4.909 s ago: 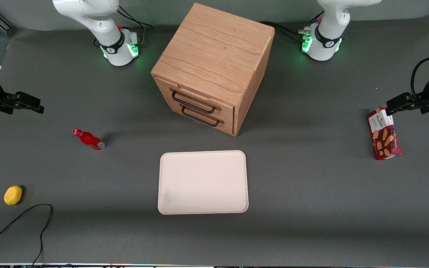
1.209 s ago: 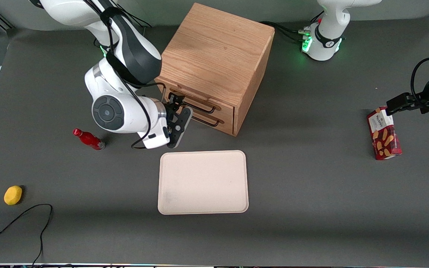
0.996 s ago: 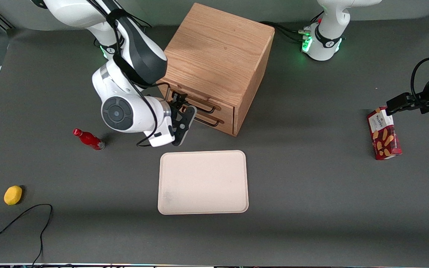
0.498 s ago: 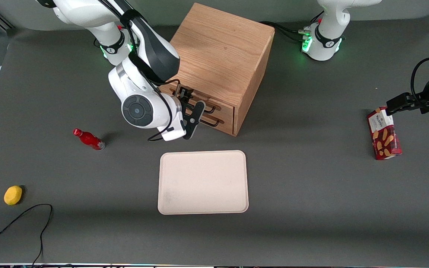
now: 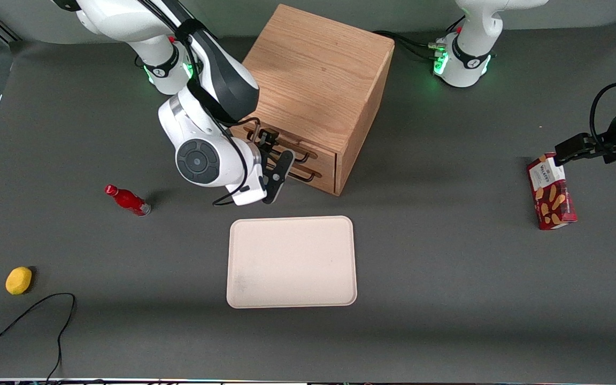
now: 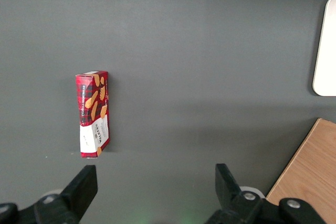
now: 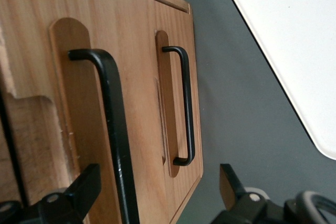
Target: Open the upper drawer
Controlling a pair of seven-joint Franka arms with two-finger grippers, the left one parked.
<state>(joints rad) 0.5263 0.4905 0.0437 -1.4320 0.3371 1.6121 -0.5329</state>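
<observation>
An oak cube cabinet (image 5: pixel 313 69) stands at the table's middle, with two shut drawers on the front facing the camera. The upper drawer (image 5: pixel 323 156) has a thin black wire handle (image 7: pixel 113 129). The lower drawer's handle (image 7: pixel 188 103) lies just beneath it. My right gripper (image 5: pixel 276 152) is right in front of the upper drawer. It is open, and its two black fingers (image 7: pixel 86 184) straddle the upper handle without touching it. In the wrist view the gripper (image 7: pixel 157 182) has that handle bar running between the fingers, closer to one of them.
A cream tray (image 5: pixel 292 262) lies nearer the camera than the cabinet. A red bottle (image 5: pixel 128 200), a yellow lemon (image 5: pixel 18 280) and a black cable (image 5: pixel 30 315) lie toward the working arm's end. A red biscuit box (image 5: pixel 551 191) lies toward the parked arm's end.
The right arm swung in from the table's end to the cabinet front. Over the last second the gripper slid along the drawer front and closed in on the upper handle. Both drawers stay shut.
</observation>
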